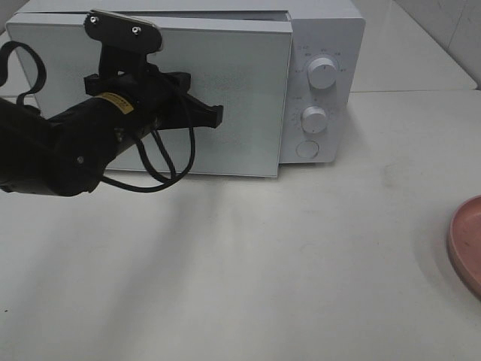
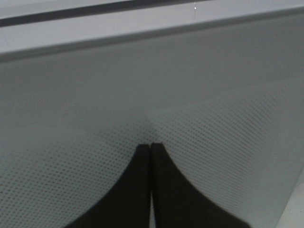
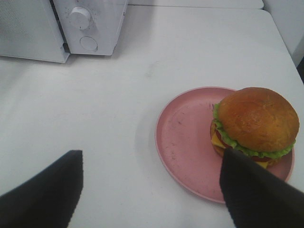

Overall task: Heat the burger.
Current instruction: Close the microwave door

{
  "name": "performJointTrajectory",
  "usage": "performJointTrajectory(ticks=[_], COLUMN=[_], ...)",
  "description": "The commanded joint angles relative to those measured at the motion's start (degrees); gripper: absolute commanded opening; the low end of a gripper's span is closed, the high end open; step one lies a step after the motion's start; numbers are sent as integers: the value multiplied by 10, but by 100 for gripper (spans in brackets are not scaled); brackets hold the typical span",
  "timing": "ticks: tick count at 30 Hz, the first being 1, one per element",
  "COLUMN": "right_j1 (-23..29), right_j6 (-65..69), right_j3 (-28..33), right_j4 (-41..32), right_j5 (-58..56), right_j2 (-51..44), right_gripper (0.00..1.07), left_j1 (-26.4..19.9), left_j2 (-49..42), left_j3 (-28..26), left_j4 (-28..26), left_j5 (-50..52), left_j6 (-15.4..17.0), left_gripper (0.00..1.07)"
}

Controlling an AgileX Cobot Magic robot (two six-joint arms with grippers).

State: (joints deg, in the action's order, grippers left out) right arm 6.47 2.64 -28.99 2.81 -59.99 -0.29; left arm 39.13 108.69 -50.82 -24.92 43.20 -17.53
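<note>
Closed left fingers (image 2: pixel 151 190) press against the microwave (image 1: pixel 225 90) door, while open right fingers (image 3: pixel 266 194) hang empty above the white surface (image 3: pixel 142 118). The burger (image 3: pixel 256 126) sits on a pink plate (image 3: pixel 185 142), well apart from the microwave.

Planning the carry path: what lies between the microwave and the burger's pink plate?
Only bare white table between microwave and pink plate, per the right wrist view.

Smooth white matte tabletop (image 1: pixel 248 263) under soft even light, boxy white microwave oven (image 1: pixel 323 45) at far left, pale tiled wall (image 1: pixel 443 22) far right
</note>
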Motion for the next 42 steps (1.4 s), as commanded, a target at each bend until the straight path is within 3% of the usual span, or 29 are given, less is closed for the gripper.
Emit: performJointTrajectory(ticks=[1, 15, 24, 34, 40, 42], right_j1=[-5, -5, -5, -5, -5, -5], right_j6=[-2, -2, -2, -2, -2, -2], right_j3=[-1, -1, -1, -1, -1, -1], right_j4=[-1, -1, -1, -1, -1, -1], right_j5=[6, 6, 6, 6, 6, 6], right_j2=[-15, -15, -15, -15, -15, -15], right_gripper=[76, 76, 76, 76, 76, 76], left_j1=[4, 4, 15, 64, 71, 69], left_j2=[13, 74, 63, 35, 6, -5], left_j3=[-33, -165, -169, -169, -169, -169], left_j4=[-48, -163, -164, -166, -166, -164], left_j5=[-14, -53, -145, -249, -374, -462], left_j6=[-21, -140, -150, -151, -150, -150], left_gripper=[0, 0, 0, 0, 0, 16])
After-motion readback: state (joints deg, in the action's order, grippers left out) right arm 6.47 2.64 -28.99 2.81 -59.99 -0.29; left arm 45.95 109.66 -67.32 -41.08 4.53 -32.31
